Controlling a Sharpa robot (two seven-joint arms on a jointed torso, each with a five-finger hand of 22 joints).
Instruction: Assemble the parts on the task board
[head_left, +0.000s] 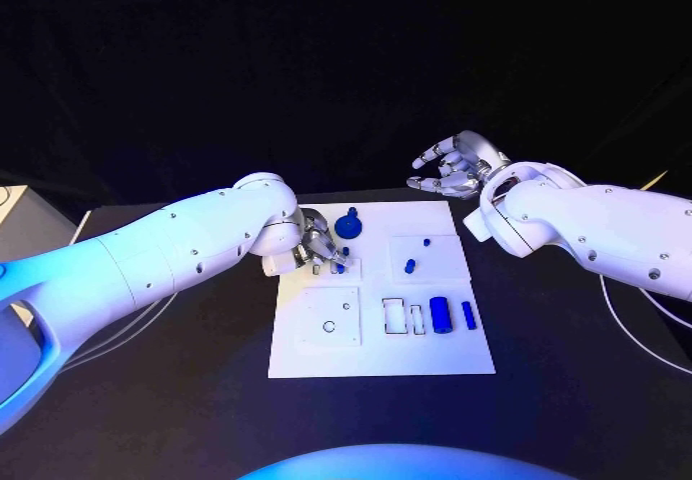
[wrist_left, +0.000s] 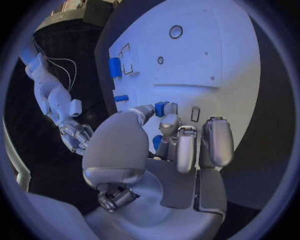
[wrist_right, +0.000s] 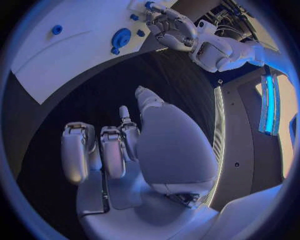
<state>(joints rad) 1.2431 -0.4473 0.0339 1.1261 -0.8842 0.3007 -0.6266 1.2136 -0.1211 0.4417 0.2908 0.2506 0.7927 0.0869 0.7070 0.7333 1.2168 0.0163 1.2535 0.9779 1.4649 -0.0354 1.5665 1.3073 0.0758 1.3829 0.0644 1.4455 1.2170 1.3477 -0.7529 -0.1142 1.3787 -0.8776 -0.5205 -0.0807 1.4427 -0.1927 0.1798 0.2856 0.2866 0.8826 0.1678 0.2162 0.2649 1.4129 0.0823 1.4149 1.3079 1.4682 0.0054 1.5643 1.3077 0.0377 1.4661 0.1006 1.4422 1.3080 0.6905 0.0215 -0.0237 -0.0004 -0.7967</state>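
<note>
L hand at the task board's 10 o'clock pinches a small blue part, seating step, needs alignment w/ slot next; R hand hovers off-board, fingers apart, empty.

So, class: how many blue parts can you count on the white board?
7 visible: round part, two small ones, oval one, two cylinders, one at the left hand. More may be hidden.

Task board: white, on a black table. Thin dark outlines of rectangles and small circles are marked on the board's surface. Parts on the board: blue throughout, including a round piece near the board's far edge and a cylinder towards its near right. Left hand and right hand: silver, on white arms.
</note>
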